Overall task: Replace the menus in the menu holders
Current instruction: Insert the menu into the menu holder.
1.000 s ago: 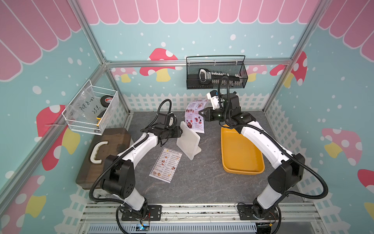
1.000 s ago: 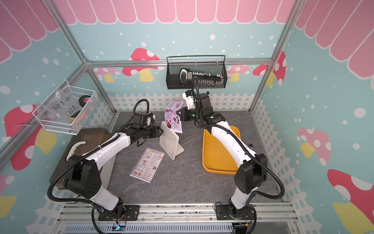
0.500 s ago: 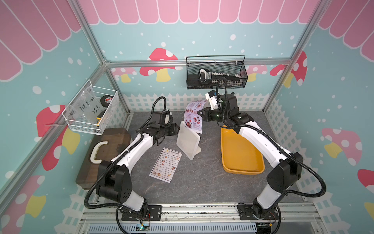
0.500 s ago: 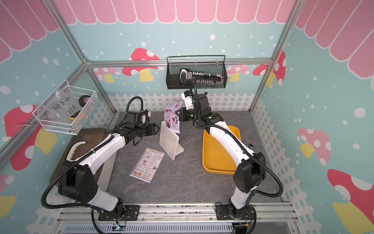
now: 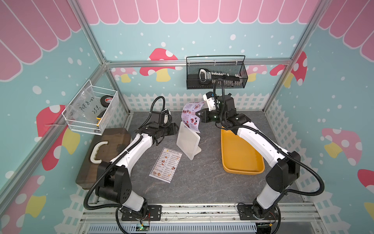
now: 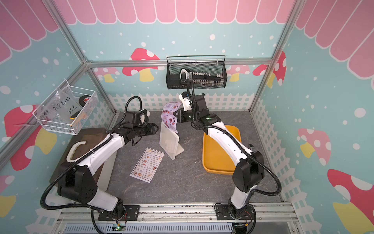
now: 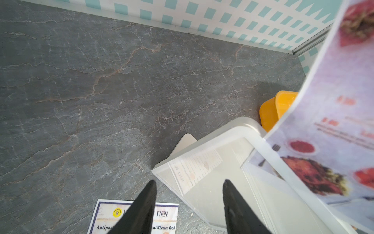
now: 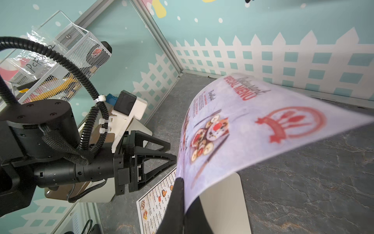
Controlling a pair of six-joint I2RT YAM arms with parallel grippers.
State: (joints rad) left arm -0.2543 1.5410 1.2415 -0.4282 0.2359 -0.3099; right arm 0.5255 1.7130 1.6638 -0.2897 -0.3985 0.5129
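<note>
The white menu holder [image 5: 188,141] [image 6: 169,142] stands mid-table. My right gripper [image 5: 199,117] [image 6: 177,116] [image 8: 182,182] is shut on the edge of the red-headed "SPECIAL MENU" sheet [image 5: 191,116] [image 8: 253,125], which curves above the holder. In the left wrist view the sheet's [image 7: 334,121] lower end reaches into the holder's [image 7: 222,192] top. My left gripper [image 5: 176,128] [image 6: 156,128] [image 7: 189,182] is open and empty, just left of the holder. The "DIM SUM INN" menu [image 5: 166,165] [image 7: 168,214] lies flat in front of the holder.
A yellow tray [image 5: 240,160] lies right of the holder, under my right arm. A dark wooden board [image 5: 105,145] with a white handle sits at the left. A black mesh basket [image 5: 216,75] hangs on the back wall. A white wire basket [image 5: 91,111] hangs on the left wall.
My right gripper has shifted a little to the left with the special menu. My left arm drew back and up a little from the holder and stayed there.
</note>
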